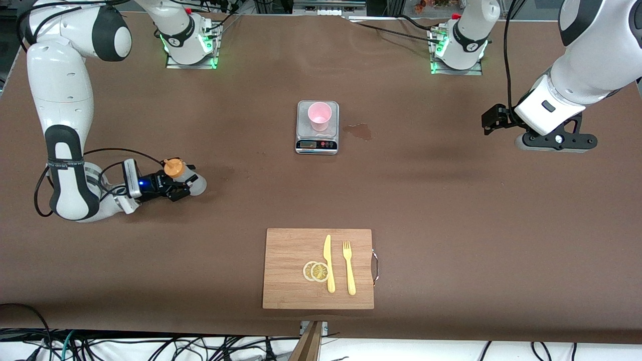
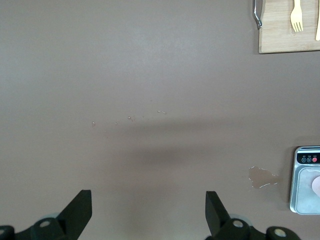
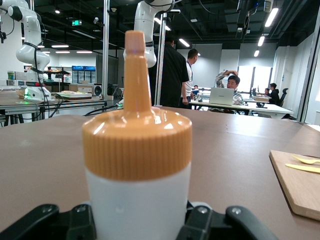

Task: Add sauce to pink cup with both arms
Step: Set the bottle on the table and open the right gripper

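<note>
We see the right gripper point(image 1: 176, 193) low at the table toward the right arm's end, its fingers on either side of the one sauce bottle point(image 1: 183, 174) that stands upright there, though we cannot tell whether they press on it. The left gripper point(image 2: 148, 212) hangs with jaws wide and empty over bare table toward the left arm's end. We count one pink cup point(image 1: 319, 116) on one scale point(image 1: 317, 144), well apart from the bottle, plus one cutting board point(image 1: 291, 286) with one knife point(image 1: 328, 263), one fork point(image 1: 349, 267) and two lemon slices point(image 1: 316, 271).
</note>
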{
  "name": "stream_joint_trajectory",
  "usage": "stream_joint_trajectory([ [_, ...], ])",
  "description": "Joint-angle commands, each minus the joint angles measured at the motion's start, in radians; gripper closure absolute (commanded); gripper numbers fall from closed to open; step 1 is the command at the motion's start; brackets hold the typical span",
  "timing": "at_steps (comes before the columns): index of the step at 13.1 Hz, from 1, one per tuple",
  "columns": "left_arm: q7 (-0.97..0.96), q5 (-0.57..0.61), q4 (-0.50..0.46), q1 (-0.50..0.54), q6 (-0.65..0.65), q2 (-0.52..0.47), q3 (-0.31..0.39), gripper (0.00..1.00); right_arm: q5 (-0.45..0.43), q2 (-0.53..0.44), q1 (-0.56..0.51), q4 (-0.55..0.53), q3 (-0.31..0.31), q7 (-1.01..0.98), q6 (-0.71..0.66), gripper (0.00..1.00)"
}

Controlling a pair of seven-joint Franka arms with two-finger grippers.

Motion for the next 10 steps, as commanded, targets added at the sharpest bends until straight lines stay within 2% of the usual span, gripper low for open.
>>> stream_joint_trajectory([
  [1,0.018,-0.019,-0.003,0.007,-0.014,-0.011,0.007,0.0,0.011,0.027,-0.026,0.036,0.017,0.002,-0.029,0.0],
  [6,0.032,-0.016,-0.006,0.01,-0.026,-0.013,0.001,0.0,-0.001,0.029,-0.051,0.076,0.012,0.011,-0.044,0.0],
  [10,0.028,-0.005,-0.003,0.006,-0.031,-0.005,0.001,0.0,-0.128,0.027,-0.086,0.132,0.0,0.011,-0.055,0.0],
])
